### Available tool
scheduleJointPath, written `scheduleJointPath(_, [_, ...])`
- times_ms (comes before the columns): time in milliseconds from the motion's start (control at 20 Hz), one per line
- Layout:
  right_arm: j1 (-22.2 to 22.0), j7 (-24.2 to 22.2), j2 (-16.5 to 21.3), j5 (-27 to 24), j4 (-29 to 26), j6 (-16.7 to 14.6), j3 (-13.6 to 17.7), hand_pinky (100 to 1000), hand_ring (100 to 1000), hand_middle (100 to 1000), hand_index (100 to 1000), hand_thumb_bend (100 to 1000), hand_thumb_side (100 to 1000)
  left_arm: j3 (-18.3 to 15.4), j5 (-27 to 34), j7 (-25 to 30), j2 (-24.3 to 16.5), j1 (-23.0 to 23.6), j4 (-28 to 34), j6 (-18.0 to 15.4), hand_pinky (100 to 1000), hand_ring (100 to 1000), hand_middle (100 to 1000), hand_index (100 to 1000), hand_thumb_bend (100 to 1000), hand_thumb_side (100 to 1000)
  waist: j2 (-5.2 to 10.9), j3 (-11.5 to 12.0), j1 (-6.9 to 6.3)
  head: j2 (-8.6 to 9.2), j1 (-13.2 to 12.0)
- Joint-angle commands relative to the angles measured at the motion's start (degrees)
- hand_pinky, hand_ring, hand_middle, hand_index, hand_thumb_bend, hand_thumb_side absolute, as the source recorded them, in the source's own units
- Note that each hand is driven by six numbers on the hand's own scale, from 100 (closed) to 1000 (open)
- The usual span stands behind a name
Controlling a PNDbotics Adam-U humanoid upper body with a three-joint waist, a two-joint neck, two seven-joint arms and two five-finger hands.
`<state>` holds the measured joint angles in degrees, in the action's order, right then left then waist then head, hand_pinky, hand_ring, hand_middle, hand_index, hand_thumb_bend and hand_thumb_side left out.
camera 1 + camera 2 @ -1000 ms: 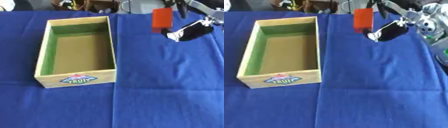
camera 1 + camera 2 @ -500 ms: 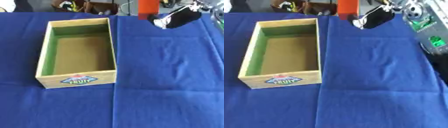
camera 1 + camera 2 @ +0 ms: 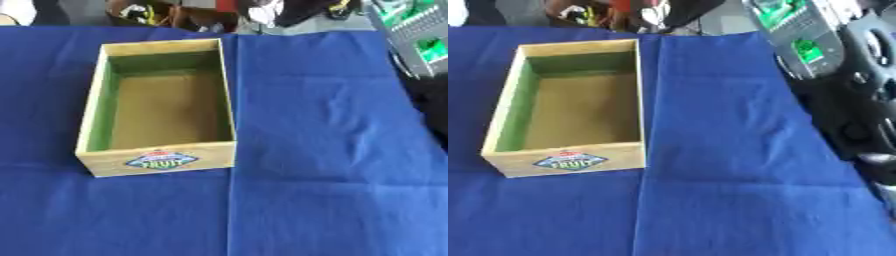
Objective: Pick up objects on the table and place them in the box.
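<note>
A wooden fruit box with green inner walls stands open and empty on the blue cloth, left of centre. My right hand is a black and white shape at the top edge, beyond the box's far right corner and mostly cut off. A small bit of the red object shows just left of the hand, at the fingers. The rest of the object is out of view. My left hand shows in neither view.
My right arm, black with silver joints, fills the right side in the right eye view. Its grey casing with green parts shows at the back right. Clutter sits beyond the table's far edge.
My right hand has carried the red object up and leftward, from above the cloth right of the box to the top edge of the view. The box has not moved.
</note>
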<state>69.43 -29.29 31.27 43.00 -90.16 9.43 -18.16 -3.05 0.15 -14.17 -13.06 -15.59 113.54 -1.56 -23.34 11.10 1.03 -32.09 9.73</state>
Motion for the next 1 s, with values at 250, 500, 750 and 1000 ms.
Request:
scheduleJointPath(250, [3.9, -0.2, -8.3, 5.6, 8.6, -2.2, -0.6, 545, 470, 270, 263, 100, 330, 0.3, 0.3, 0.5, -0.4, -0.8, 1.1, -0.1, 635, 709, 730, 788, 100, 982, 0.67, 0.9, 0.19, 1.05, 0.9])
scheduleJointPath(500, [4.7, 0.3, -14.6, 9.4, 14.9, -4.4, -1.1, 547, 472, 271, 264, 100, 335, 0.3, 0.4, 0.5, -0.4, -1.0, 1.1, -0.1, 635, 710, 731, 787, 100, 982, 0.35, 1.1, 0.25, 1.14, 0.9])
scheduleJointPath(750, [4.7, -0.3, -18.2, 13.3, 21.2, -6.3, -2.1, 547, 477, 276, 270, 100, 327, 0.4, 0.5, 0.6, -0.3, -1.3, 1.1, -0.1, 635, 711, 731, 787, 100, 982, 0.08, 1.4, 0.23, 1.15, 1.3])
scheduleJointPath(1000, [5.1, 0.1, -20.2, 16.7, 27.5, -8.7, -1.9, 547, 480, 279, 273, 100, 323, 0.5, 0.6, 0.8, -0.3, -1.6, 1.1, -0.1, 635, 712, 732, 787, 100, 982, -0.23, 1.7, 0.38, 1.23, 1.5])
